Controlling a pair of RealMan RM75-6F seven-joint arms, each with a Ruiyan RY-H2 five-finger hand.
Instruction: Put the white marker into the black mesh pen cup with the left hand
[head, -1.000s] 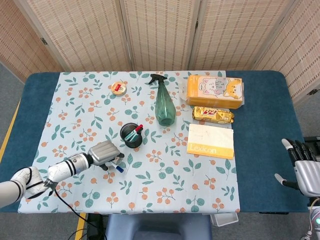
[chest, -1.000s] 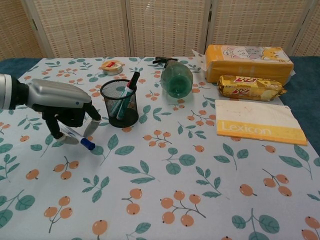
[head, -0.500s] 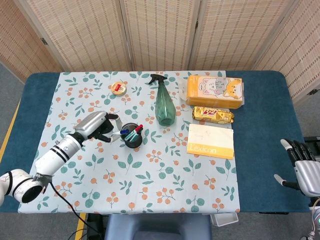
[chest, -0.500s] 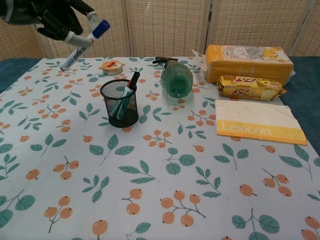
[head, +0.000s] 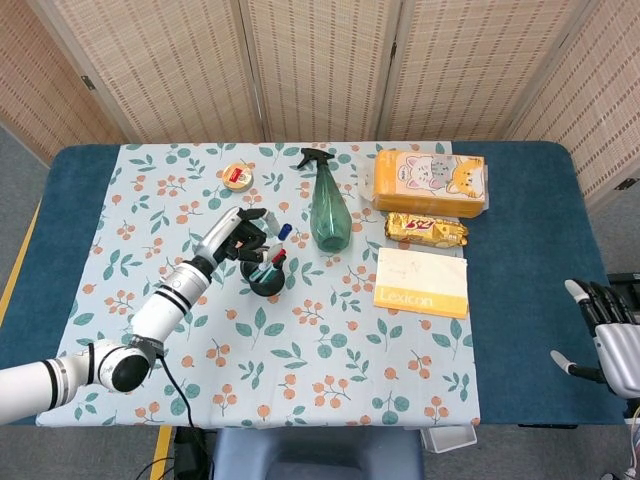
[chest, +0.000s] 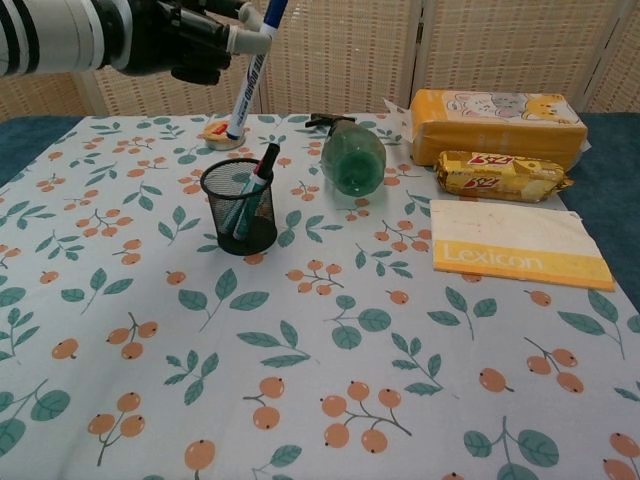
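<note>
My left hand (head: 238, 236) (chest: 190, 38) holds the white marker (chest: 249, 84), which has a blue cap (head: 284, 231) at its top end. The marker hangs nearly upright, high above the black mesh pen cup (chest: 239, 207) (head: 264, 271), with its lower tip over the cup's far side. The cup stands on the tablecloth and holds a few pens, one with a red cap. My right hand (head: 608, 340) rests open at the table's right edge, fingers apart and holding nothing.
A green spray bottle (chest: 351, 160) lies right of the cup. A small round tin (chest: 222, 132) sits behind it. An orange snack pack (chest: 497, 118), a gold biscuit packet (chest: 497, 173) and a Lexicon box (chest: 515, 243) fill the right side.
My left hand has carried the marker from the table's near left up and rightwards to above the cup, turning it from slanted to nearly upright. The right hand has not moved.
</note>
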